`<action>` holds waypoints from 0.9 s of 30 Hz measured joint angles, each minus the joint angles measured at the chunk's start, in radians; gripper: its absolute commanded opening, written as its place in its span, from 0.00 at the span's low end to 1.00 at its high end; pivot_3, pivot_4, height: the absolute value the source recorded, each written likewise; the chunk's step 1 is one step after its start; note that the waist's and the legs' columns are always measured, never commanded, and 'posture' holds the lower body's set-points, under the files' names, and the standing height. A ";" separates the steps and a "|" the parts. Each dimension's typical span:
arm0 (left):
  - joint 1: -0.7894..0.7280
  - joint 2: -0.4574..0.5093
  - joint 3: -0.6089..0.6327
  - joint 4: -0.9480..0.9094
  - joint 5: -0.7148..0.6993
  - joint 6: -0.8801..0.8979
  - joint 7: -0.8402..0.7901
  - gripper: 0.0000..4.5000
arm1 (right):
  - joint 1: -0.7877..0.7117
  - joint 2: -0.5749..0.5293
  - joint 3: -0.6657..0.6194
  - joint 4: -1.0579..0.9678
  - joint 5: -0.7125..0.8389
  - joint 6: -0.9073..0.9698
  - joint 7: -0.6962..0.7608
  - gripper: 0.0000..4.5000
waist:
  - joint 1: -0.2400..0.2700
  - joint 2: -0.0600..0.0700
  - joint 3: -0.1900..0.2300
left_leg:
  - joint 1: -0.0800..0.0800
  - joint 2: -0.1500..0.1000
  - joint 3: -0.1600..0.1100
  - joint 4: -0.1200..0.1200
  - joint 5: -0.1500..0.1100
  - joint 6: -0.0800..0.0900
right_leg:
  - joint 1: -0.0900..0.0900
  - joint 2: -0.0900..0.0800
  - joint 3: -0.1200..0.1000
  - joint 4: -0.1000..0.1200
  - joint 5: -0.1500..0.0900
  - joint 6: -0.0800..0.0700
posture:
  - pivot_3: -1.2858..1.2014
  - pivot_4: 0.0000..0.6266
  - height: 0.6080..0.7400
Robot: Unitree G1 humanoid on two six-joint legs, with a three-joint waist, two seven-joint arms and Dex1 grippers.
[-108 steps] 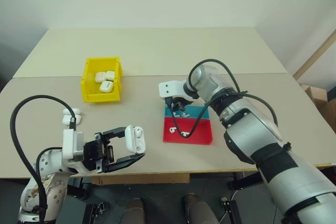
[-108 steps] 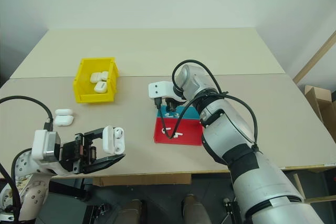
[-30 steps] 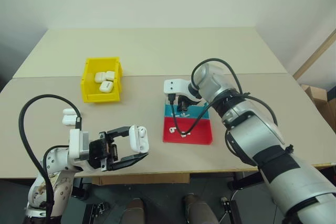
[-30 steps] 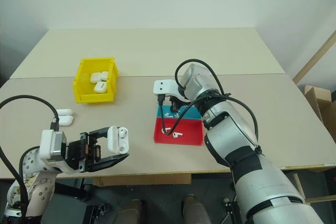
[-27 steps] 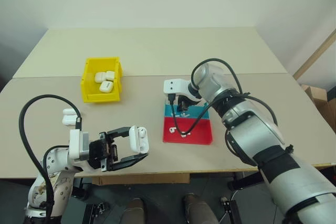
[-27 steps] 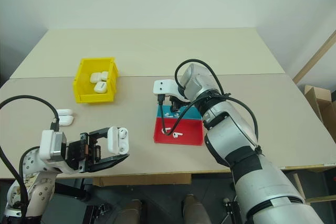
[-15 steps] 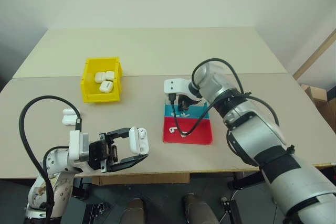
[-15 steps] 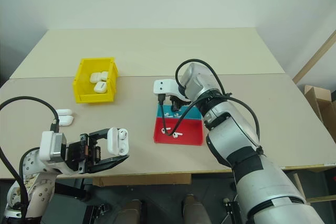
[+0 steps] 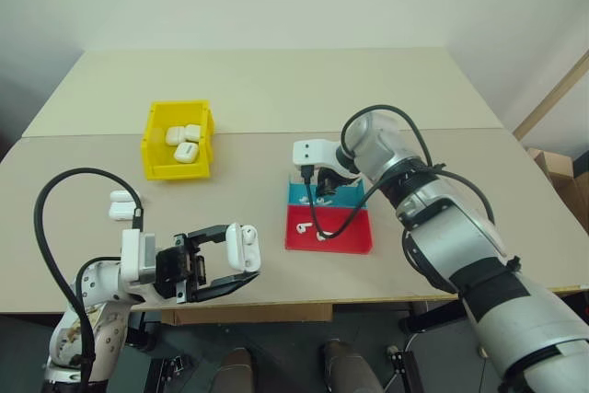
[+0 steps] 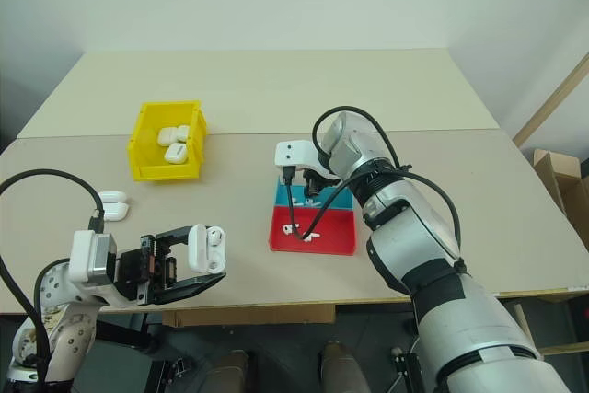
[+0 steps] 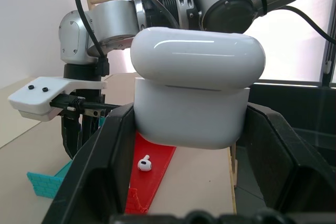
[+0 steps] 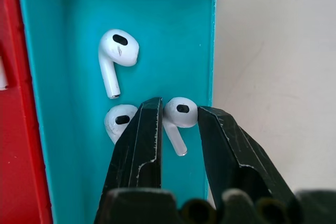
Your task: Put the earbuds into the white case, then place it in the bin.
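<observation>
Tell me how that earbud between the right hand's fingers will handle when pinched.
The earbud looks glossy and rounded, so it may squirt out of the right hand. It seems tiny, probably very light. Its stem could pivot against the teal tray wall.

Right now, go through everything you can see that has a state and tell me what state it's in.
White case: lid open, clamped in the left gripper.
Right gripper: jaws down in the tray's blue part, either side of one earbud.
Other earbuds: two loose in the blue part, two on the red part.
Bin: open-topped, holding several cases.
Two spare cases: closed, on the table.
</observation>
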 measured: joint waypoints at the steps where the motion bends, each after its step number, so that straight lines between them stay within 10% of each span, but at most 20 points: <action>1: -0.001 0.000 0.000 0.000 0.000 0.000 0.000 0.62 | 0.003 0.000 0.000 -0.007 0.000 -0.001 0.003 0.30 | 0.000 0.000 0.000 | 0.000 0.000 0.000 0.000 0.000 0.000 | 0.000 0.000 0.000 0.000 0.000 0.000 | 0.52 0.24 1.00; 27: -0.001 0.001 0.000 0.000 0.000 0.000 0.008 0.62 | 0.019 -0.012 0.002 -0.044 0.001 -0.014 -0.001 0.22 | 0.001 0.000 0.000 | 0.000 0.000 0.000 0.000 0.000 0.000 | 0.000 0.000 0.000 0.000 0.000 0.000 | 0.52 0.24 1.00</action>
